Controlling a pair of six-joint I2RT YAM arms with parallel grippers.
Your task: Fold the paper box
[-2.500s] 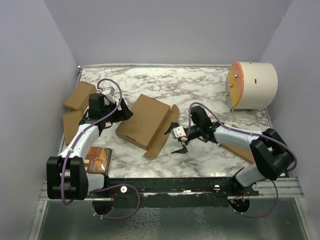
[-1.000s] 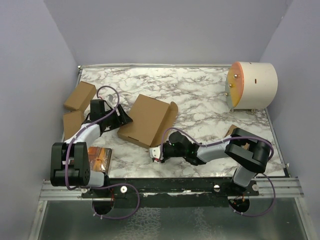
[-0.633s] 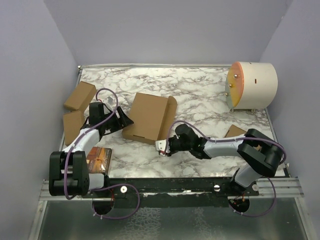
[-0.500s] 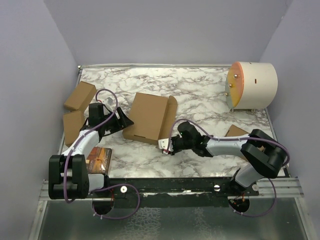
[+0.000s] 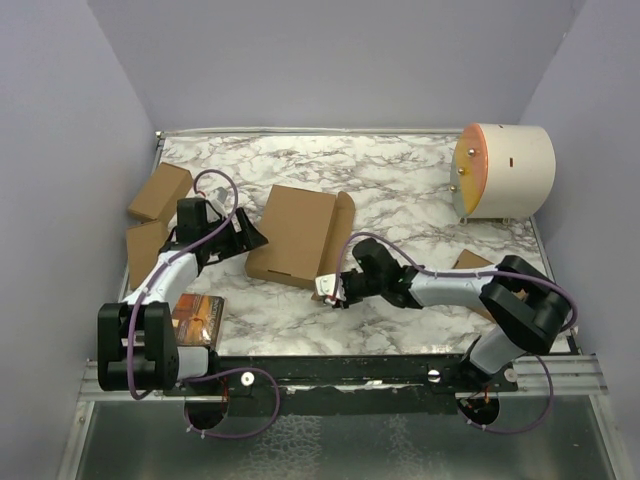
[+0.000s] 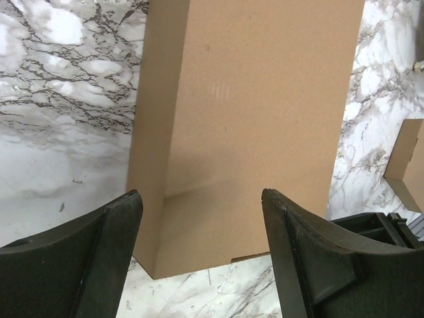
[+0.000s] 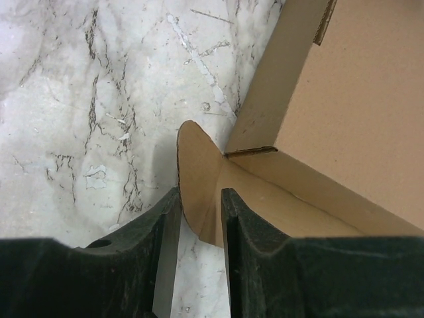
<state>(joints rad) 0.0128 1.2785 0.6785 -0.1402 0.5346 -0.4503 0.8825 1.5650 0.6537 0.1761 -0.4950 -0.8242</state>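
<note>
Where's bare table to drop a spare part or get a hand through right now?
Widest bare marble: the far strip between the paper box and cream cylinder. Also a near-edge patch between the printed card and right arm. Crowded: left side, with two small boxes and the left arm.

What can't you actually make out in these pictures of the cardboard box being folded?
- Right wrist view: whether the right end effector pinches the flap of the paper box or merely straddles it.
- Top view: the right arm hides part of a small box.
- Top view: the printed item beside the left arm is too small to read.
</note>
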